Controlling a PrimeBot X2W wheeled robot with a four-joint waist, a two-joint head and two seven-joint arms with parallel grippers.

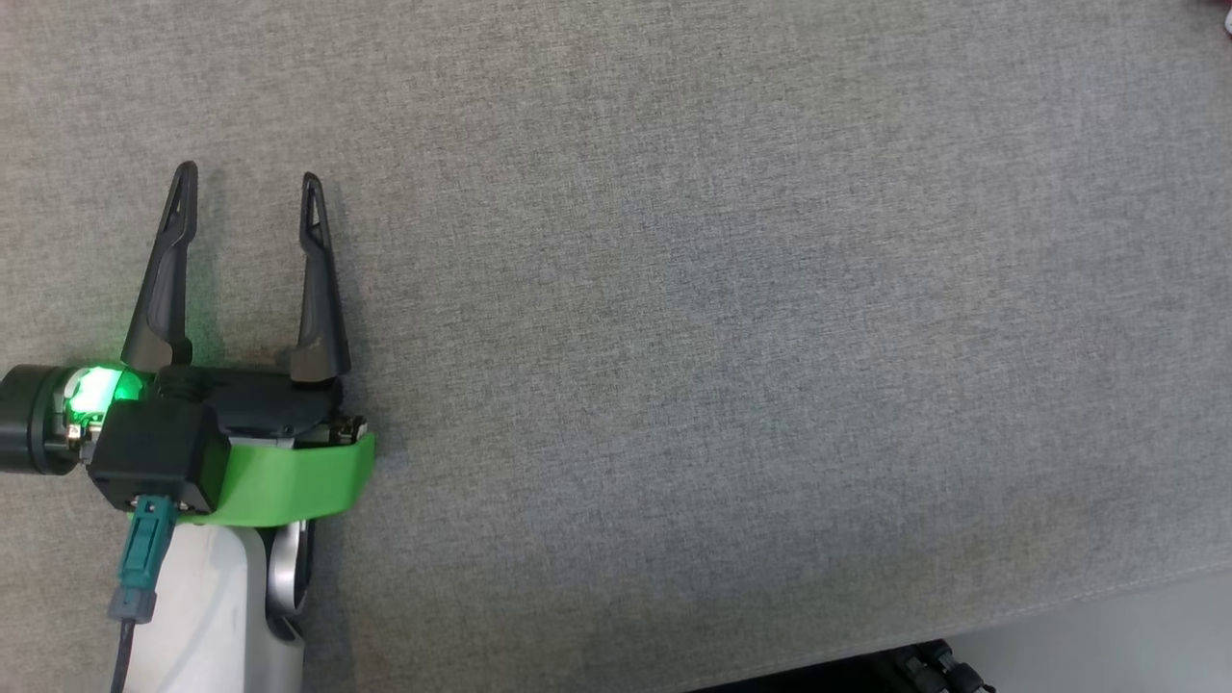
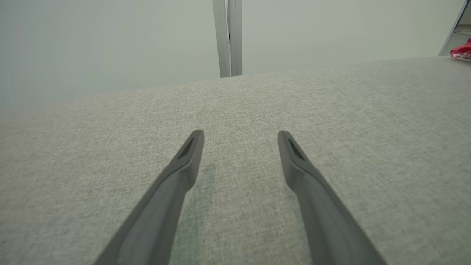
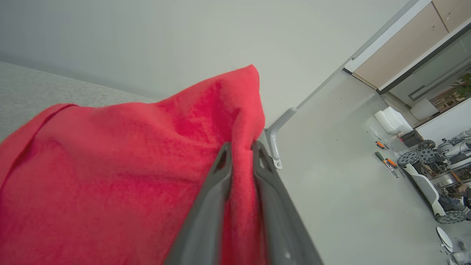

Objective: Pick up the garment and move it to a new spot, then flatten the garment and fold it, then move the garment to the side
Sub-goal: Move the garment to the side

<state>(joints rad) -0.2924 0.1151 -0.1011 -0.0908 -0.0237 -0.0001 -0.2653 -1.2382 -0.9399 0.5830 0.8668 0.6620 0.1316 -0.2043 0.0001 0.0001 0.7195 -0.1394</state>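
Right gripper (image 3: 241,149) fingers stood close on fold of red garment (image 3: 128,165), at grey table (image 1: 770,289) far-right edge; grip firmness hard to judge. Left gripper (image 1: 247,175) spread wide, empty. Cloth looked soft, light, limp, fleecy; best pinched at hem or corner.

We have a grey woven-fabric tabletop (image 1: 731,318), flat and smooth. In the head view its near edge runs along 5 o'clock, with pale floor (image 1: 1107,635) below it. A red garment (image 2: 461,51) lies on the far corner, at 2 o'clock in the left wrist view.
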